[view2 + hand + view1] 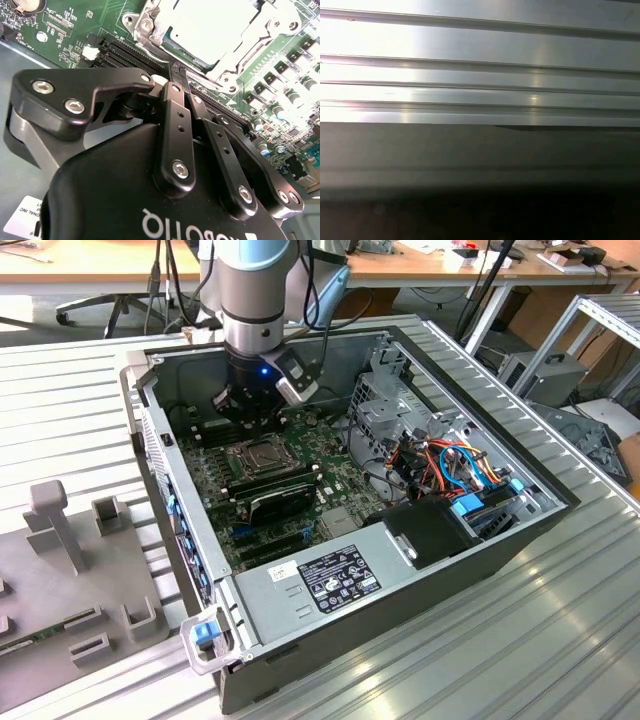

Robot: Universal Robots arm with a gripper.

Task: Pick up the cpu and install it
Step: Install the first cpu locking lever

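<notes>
The cpu lies flat inside the metal-framed socket on the green motherboard, inside the open computer case. In the second wrist view its pale silver-beige top shows within the socket frame. My gripper hangs low in the case just beyond the socket's far side. Its black fingers are drawn together, and the gripper's tip sits over the memory slots beside the socket. Nothing shows between the fingers.
Black memory sticks stand in front of the socket. A drive cage and coloured cables are on the exterior view's right, with a labelled metal cover in front. A grey fixture rests outside the case. The first wrist view shows a ribbed metal surface.
</notes>
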